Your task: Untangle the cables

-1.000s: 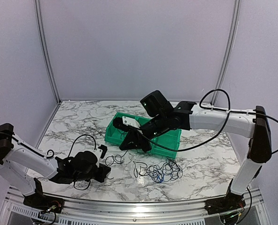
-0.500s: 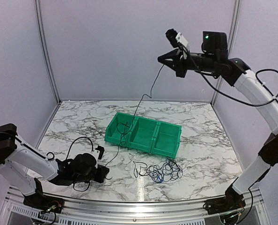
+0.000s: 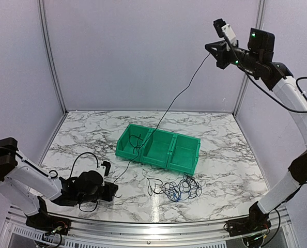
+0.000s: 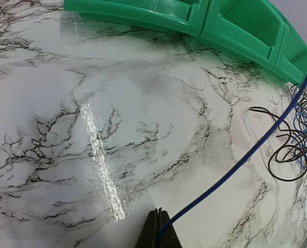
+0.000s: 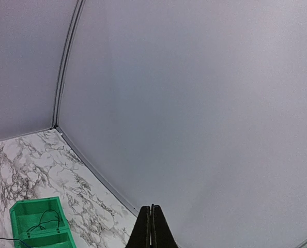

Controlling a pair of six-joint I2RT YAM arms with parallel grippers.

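Above the table [image 3: 81,134], the left end effector [image 4: 157,230] and the high right end effector [image 3: 211,50] clamped one blue cable [image 4: 236,165] taut, apparently extracting it; next, it likely needed laying clear of the tangle [image 3: 177,188].

Taut cable [image 3: 187,85] slants above the green bin [image 3: 182,165], barring passage; tangle [image 3: 177,188] lies in front.

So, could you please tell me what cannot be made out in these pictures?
Right wrist view: the cable held in the right fingers is too fine to show.
Left wrist view: the tangle runs off the right edge.
Top view: how many cables make up the tangle; too thin and overlapping.
Right wrist view: the bin is cut off by the bottom edge.
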